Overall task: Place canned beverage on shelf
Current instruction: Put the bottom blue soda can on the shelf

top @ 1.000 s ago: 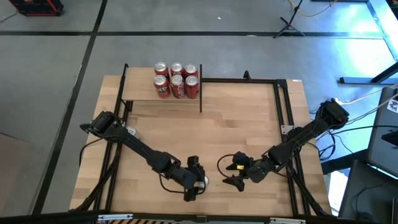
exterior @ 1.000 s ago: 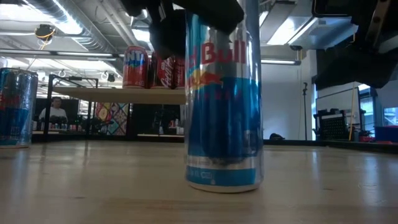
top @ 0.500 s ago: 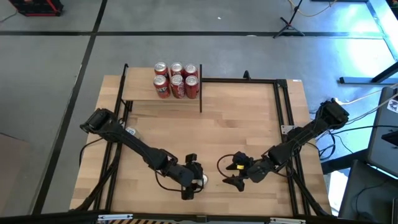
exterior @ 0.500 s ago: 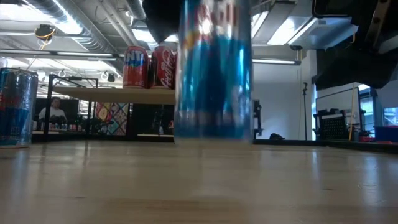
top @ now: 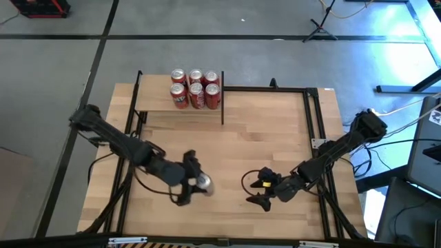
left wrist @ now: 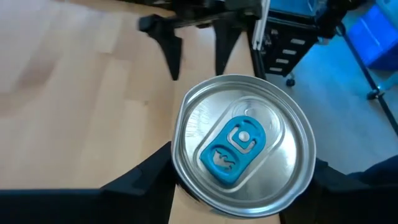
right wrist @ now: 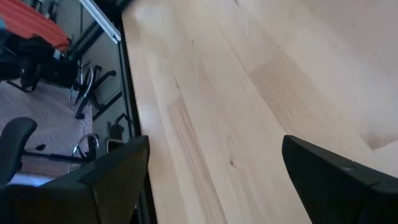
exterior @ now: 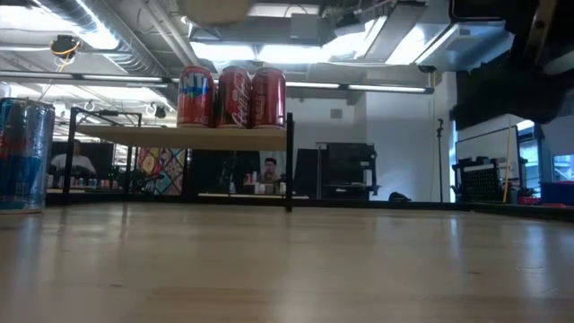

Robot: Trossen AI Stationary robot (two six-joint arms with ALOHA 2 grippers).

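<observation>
My left gripper (top: 195, 182) is shut on a blue-and-silver beverage can (top: 202, 182) above the table's near middle. The left wrist view looks down on the can's silver top with its blue tab (left wrist: 231, 149). The shelf (top: 160, 103), a small raised light-wood board on thin black posts, stands at the far edge, and several red cans (top: 196, 89) stand on its right part. They also show in the low view (exterior: 231, 97). My right gripper (top: 260, 190) is open and empty, low over the table right of the can. Its fingers also show in the left wrist view (left wrist: 193, 37). My left gripper pinches the can's side wall just below the top rim (left wrist: 177, 171) between its two fingers (left wrist: 140, 183), one on each side. The fingers come slanting down from the table's left. The can is lifted clear of the table and hangs below the fingers, its top up.
A second blue can (exterior: 20, 152) stands on the table at the low view's left edge. The shelf's left part (top: 153, 96) is bare wood. A black frame (top: 313, 117) runs along the table's far and right sides. People show in the room behind (exterior: 269, 170).
My left gripper has lifted the blue can off the table and carried it up and toward the table's left and far edges. The can has gone from standing on the wood to above the low view's top edge. My right gripper has kept still.
</observation>
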